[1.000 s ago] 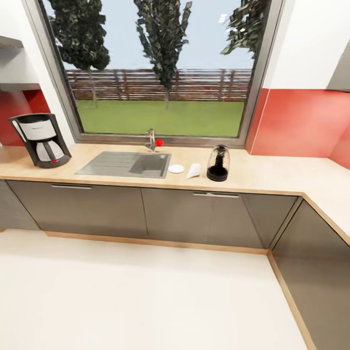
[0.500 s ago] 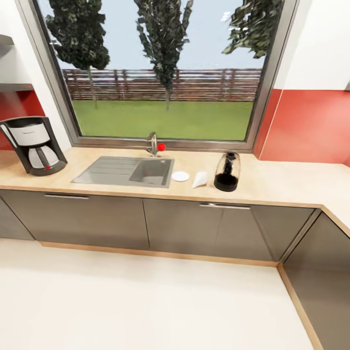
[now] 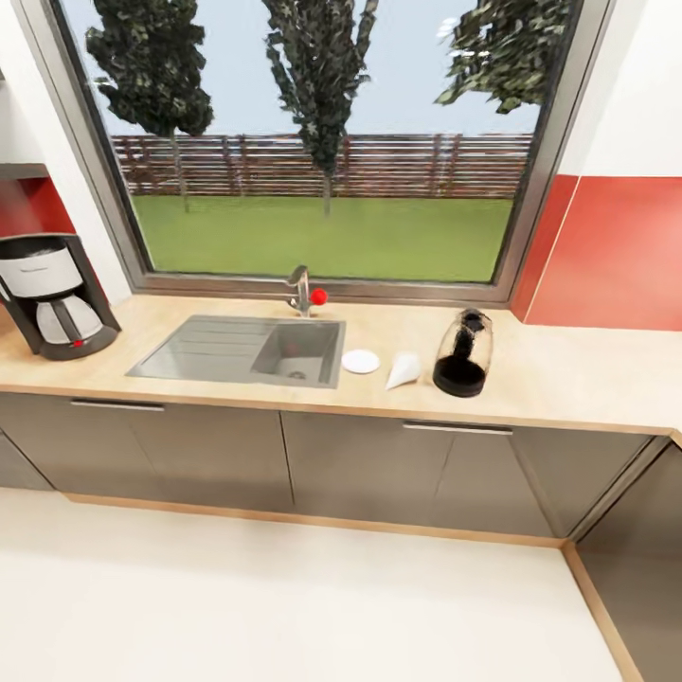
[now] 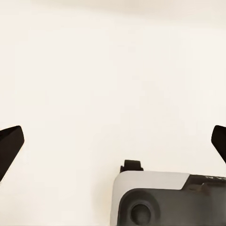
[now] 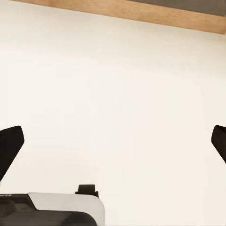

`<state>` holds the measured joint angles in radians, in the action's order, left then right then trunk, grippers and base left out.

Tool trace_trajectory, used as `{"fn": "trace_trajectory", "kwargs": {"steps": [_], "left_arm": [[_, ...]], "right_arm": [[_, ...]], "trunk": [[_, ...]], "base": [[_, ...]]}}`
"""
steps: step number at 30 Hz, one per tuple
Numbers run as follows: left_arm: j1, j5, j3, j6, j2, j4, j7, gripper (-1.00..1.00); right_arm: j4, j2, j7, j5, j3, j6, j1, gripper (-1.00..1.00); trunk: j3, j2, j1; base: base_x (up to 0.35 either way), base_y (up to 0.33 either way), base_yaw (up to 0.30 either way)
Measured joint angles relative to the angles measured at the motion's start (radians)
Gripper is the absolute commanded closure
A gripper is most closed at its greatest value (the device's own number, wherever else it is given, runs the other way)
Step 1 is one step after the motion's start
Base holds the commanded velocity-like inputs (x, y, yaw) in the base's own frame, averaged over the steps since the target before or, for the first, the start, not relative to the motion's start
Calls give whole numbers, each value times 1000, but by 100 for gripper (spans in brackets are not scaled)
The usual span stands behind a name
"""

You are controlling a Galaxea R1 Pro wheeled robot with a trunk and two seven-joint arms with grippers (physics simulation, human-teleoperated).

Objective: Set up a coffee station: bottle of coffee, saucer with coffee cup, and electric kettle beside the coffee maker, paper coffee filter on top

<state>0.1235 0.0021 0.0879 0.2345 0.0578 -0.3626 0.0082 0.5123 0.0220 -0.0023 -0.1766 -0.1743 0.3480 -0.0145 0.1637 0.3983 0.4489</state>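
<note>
A wooden counter runs under a wide window; at its far left stands the coffee maker, upright, near the wall; a steel sink is set into the counter in the middle, its tap behind it with a red knob. Just right of the sink lies the white saucer; beside that the filter, a white cone lying on its side; right again, close by, the kettle stands upright, dark and clear-walled. These three sit well apart from the coffee maker, with the sink between. Grey cabinets sit below, over a pale floor. The left gripper hangs over bare floor, jaws wide apart, holding nothing; the right gripper likewise, jaws wide apart, a wooden plinth ahead of it.
</note>
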Motion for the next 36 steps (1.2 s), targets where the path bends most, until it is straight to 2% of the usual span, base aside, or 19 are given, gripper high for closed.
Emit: {"fn": "trace_trajectory", "kwargs": {"steps": [9,11,14,16,19,24,29,31,33,36], "left_arm": [[-3,-7,-4,-3,6,2,0,-100],[-3,-8,-4,-6,14,2,8,-100],[-3,-7,-6,-11,39,9,43,-100],[-3,-6,-7,-13,56,37,70,-100],[-3,-8,-8,-14,65,77,83,-100],[-2,-10,-9,-19,84,118,89,-100],[-2,-9,-10,-22,99,124,85,-100],[-2,-9,-10,-23,100,125,87,-100],[-2,-10,-12,-25,101,125,86,-100],[-2,-10,-16,-44,102,126,84,-100]], "right_arm": [[-3,-4,1,-2,4,1,0,-100],[-1,-6,1,-1,4,1,0,-100],[10,-8,1,0,3,1,0,-100],[21,-9,1,1,3,0,0,-100],[43,-14,3,1,4,0,0,-100],[152,-60,7,1,9,-1,0,-100],[275,-87,9,0,13,-2,0,-100],[335,-101,9,0,30,-2,0,-100],[429,-119,8,0,78,-6,0,-100],[522,-130,6,0,142,-17,0,-100]], "trunk": [[0,0,0],[0,0,1],[0,0,1],[0,0,1],[0,0,1],[0,0,0],[0,0,0],[0,0,0],[0,0,0],[0,0,0]], "base": [[196,5,0],[30,0,0],[11,0,0],[4,0,0],[4,0,0],[120,11,0],[270,60,0],[237,32,0],[154,14,0],[68,6,0]]}}
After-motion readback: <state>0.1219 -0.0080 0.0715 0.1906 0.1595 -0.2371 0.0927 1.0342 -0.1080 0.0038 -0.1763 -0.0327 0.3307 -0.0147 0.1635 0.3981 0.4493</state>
